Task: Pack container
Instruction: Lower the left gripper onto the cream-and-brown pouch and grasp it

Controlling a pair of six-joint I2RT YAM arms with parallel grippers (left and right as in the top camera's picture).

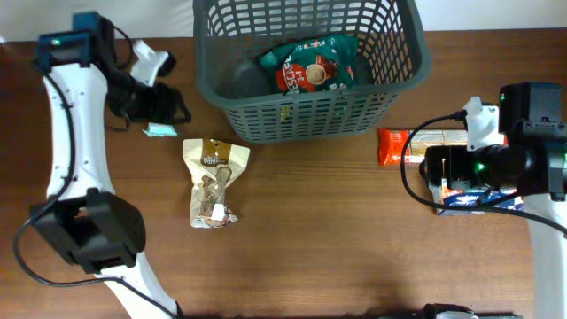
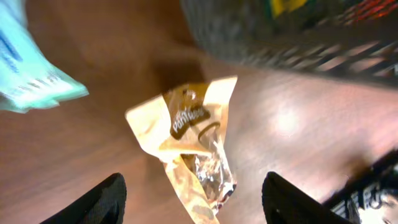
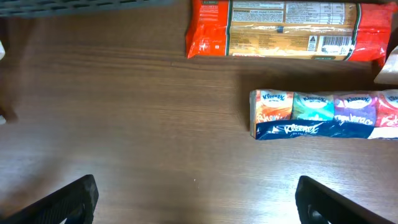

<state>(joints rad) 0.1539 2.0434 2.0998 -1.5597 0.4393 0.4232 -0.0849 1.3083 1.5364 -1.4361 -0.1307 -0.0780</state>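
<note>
The dark grey lattice basket (image 1: 301, 115) stands at the back centre and holds a green and red snack packet (image 1: 310, 64). Its wall shows at the top of the left wrist view (image 2: 298, 31). A tan snack packet (image 1: 213, 182) lies on the table in front of its left corner. My left gripper (image 1: 164, 111) is open and empty, above and behind this packet (image 2: 193, 137), its fingers (image 2: 196, 208) either side of it. My right gripper (image 1: 427, 173) is open and empty (image 3: 196, 199) over bare wood, near an orange-red packet (image 3: 286, 28) and a multicoloured tissue pack (image 3: 323, 115).
A small teal packet (image 1: 159, 131) lies by the left gripper and also shows in the left wrist view (image 2: 31, 68). The orange-red packet (image 1: 394, 146) lies right of the basket. The tissue pack (image 1: 469, 202) is partly under the right arm. A dark object (image 1: 244, 80) lies in the basket.
</note>
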